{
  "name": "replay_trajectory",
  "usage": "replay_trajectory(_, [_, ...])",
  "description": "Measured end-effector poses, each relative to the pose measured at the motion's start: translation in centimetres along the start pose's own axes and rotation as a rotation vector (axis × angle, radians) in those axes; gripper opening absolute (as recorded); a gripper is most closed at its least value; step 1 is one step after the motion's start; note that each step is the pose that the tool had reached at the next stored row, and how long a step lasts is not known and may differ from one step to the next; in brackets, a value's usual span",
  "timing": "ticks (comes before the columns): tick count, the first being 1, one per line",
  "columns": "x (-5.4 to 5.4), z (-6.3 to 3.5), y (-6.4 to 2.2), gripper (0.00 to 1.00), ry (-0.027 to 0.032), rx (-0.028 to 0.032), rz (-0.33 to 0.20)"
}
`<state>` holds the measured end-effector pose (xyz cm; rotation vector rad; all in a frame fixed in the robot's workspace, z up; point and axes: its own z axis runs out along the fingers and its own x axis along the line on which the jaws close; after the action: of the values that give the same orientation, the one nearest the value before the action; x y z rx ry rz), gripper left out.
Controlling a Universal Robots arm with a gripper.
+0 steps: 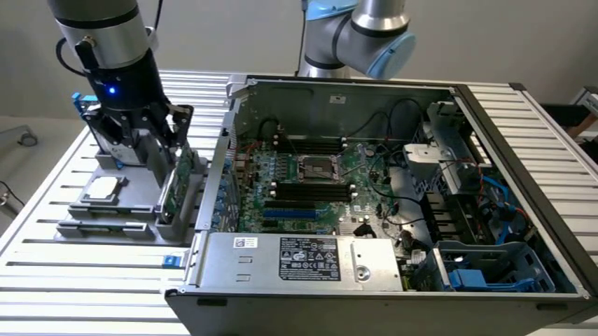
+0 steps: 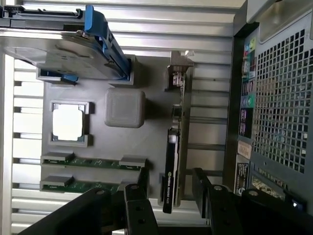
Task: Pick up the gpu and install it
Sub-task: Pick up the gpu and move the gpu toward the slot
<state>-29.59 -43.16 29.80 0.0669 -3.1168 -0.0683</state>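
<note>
Gripper, exterior view: the gripper point(image 1: 150, 148) is being held part open, low over the grey holder point(image 1: 94, 225) on the slatted table point(image 1: 75, 280) at the exterior view's left; nothing is being gripped.
Gpu, exterior view: the gpu point(image 1: 179, 185) is being kept upright on its edge in the holder's slot nearest the computer case point(image 1: 523, 210), just below the gripper.
Install site, exterior view: the motherboard point(image 1: 309, 175) is being left exposed inside the open case, with no card being seated in the blue slot point(image 1: 290, 210) area, as far as can be told.
Neighbours, exterior view: the processor chip point(image 1: 103, 189) is being left in its own pocket of the holder, apart from the gripper.
Gripper, wrist view: the gripper point(image 2: 171, 193) is being shown with its jaws spread, one on each side of the card's near end, a gap being kept on both sides.
Gpu, wrist view: the gpu point(image 2: 172, 156) is being seen edge-on in its slot, black shroud toward the holder's middle, silver bracket point(image 2: 179, 68) at the far end.
Neighbours, wrist view: the hard drive point(image 2: 63, 49) in its blue frame, the processor chip point(image 2: 68, 122) and the two memory sticks point(image 2: 93, 161) are being left untouched.
Progress: the pick-up is being judged as lined up but not closed; lifting, carrying and seating in the case are being counted as not yet done.
</note>
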Motion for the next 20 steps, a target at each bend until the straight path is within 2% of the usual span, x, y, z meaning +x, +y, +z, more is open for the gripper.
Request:
replay_trajectory(11, [0.0, 2.0, -0.09, 0.48, -0.0032, 0.0, 0.0])
replay_trajectory(20, [-0.4, 3.62, -0.1, 0.48, -0.0035, 0.0002, 0.0])
